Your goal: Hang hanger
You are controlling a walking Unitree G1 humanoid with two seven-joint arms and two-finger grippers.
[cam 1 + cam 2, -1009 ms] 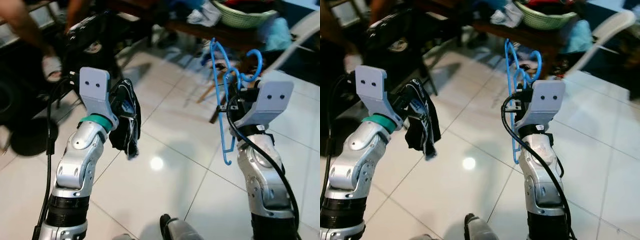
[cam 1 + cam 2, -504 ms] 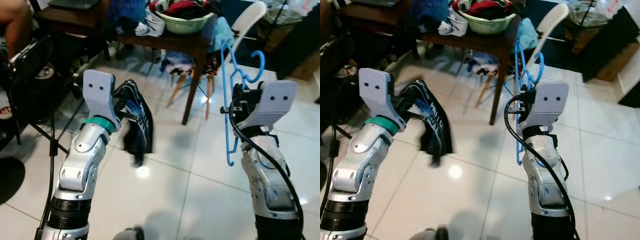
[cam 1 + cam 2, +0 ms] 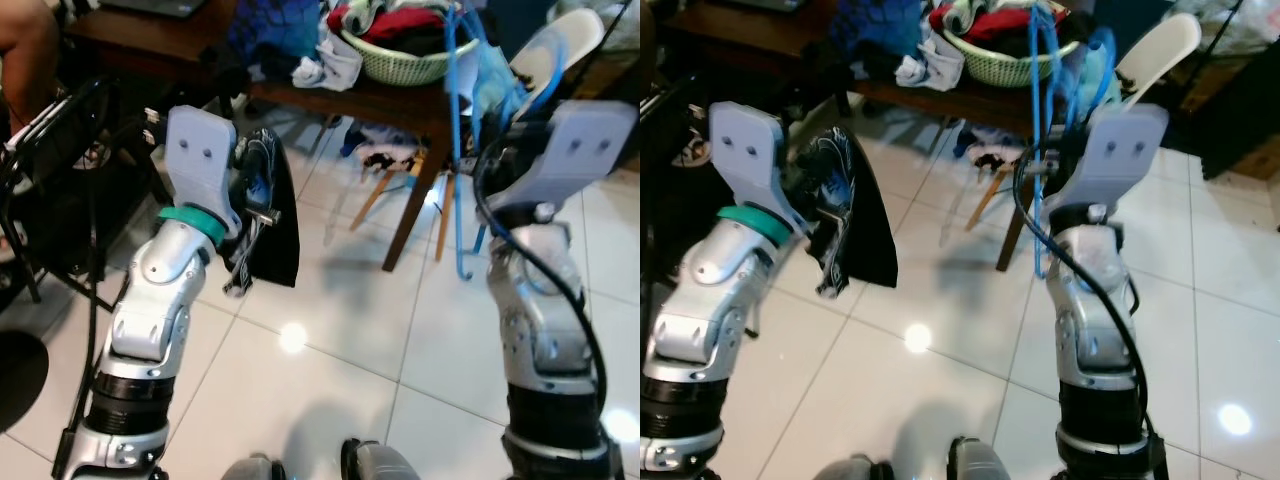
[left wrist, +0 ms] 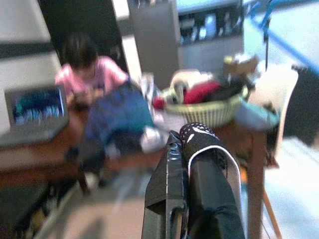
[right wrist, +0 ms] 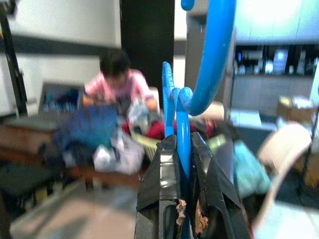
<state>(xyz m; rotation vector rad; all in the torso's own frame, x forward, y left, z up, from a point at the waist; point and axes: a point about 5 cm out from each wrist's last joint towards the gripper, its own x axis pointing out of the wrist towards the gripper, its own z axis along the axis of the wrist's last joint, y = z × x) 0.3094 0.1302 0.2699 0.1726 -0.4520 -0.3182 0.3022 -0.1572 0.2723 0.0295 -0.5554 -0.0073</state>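
Right end effector point(image 5: 180, 144) clamping blue hanger point(image 5: 212, 64) — left end effector point(image 4: 192, 144) gripping black garment point(image 3: 268, 225)

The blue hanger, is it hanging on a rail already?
No, the blue hanger is pinched upright in the right claw, held in the air before a table.

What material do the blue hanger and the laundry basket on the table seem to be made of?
The hanger, held by the right gripper, looks like smooth glossy plastic: evenly blue, with rounded moulded bars. The basket seems to be pale green plastic with a woven-looking wall, though blur leaves this uncertain.
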